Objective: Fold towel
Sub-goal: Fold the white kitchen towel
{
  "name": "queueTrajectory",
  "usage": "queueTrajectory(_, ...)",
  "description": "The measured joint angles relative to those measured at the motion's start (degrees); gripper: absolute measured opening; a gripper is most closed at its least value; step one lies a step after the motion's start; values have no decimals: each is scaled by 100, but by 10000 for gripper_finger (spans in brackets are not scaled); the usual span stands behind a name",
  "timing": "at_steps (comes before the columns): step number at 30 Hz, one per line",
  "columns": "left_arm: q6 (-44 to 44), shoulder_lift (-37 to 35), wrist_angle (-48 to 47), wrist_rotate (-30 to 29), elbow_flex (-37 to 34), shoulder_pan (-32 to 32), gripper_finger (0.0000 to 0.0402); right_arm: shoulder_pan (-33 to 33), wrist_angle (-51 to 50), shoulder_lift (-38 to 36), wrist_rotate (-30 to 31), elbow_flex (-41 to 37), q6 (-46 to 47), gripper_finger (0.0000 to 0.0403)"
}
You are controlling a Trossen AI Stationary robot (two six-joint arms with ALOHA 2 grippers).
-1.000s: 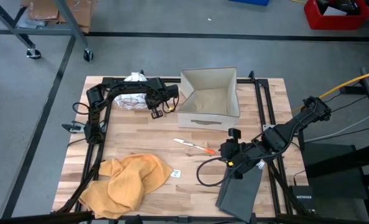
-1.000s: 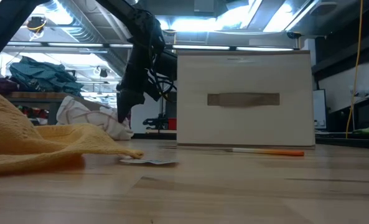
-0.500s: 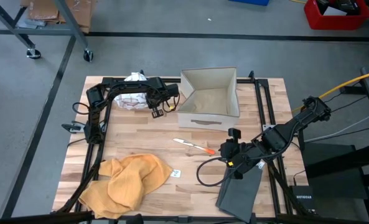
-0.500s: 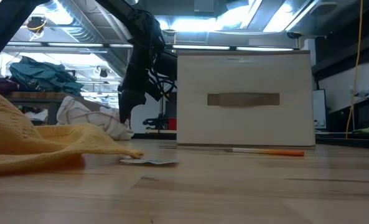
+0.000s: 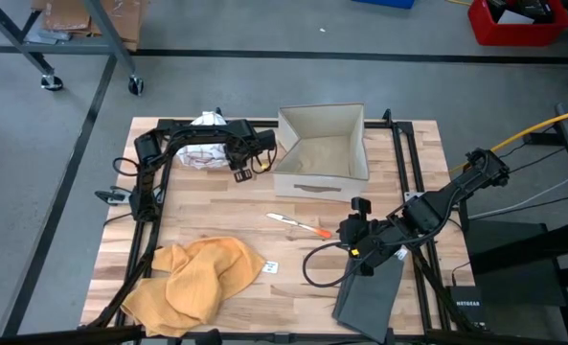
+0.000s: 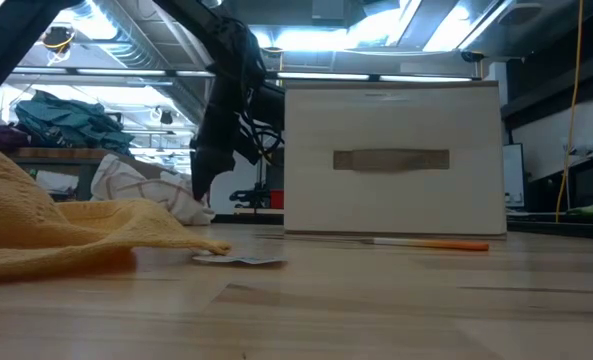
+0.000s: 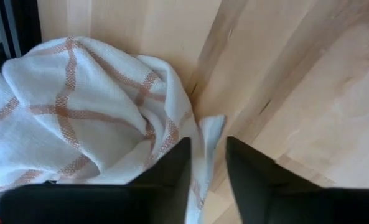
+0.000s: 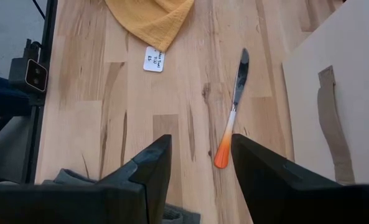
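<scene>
My counter (image 5: 216, 216) holds three cloths. My left tool (image 7: 207, 163) has just parted over the white checked towel (image 7: 91, 130) at the far edge beside the box (image 5: 322, 144), and that towel is not yet held, still crumpled. My right tool (image 8: 200, 165) waits spread above the knife (image 8: 232, 118).

A light wooden table (image 5: 216, 216) is seen. On it lie a white checked towel (image 5: 203, 153) far left, a beige box (image 5: 322, 153) far centre, an orange-handled knife (image 5: 301, 225) mid-table, a yellow cloth (image 5: 193, 283) near left, a small card (image 5: 272, 267) beside it.
</scene>
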Motion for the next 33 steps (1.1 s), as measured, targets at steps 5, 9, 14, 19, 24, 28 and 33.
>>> queueTrajectory(5, 58, 4, 86, -3, 0, 0, 155, 0, -2, 0, 0, 0, 0, 172)
queueTrajectory(9, 76, 4, 133, -3, 0, 34, 163, 0, -1, 0, 0, 0, 3, 172)
queueTrajectory(14, 72, 6, 90, -17, 0, 76, 164, 2, -2, 0, -1, 0, 63, 172)
queueTrajectory(19, 113, 137, -263, -15, 2, 74, 164, 2, -2, 0, -1, 0, 63, 172)
queueTrajectory(24, 112, 429, -443, 6, 2, 74, 163, 2, -2, 0, -1, 0, 63, 172)
queueTrajectory(28, 22, 524, -340, 12, 2, 24, 137, 1, -2, 0, -1, 0, 63, 172)
queueTrajectory(33, 140, 524, -270, 21, 2, 13, 91, 2, -4, 0, -1, 0, 61, 172)
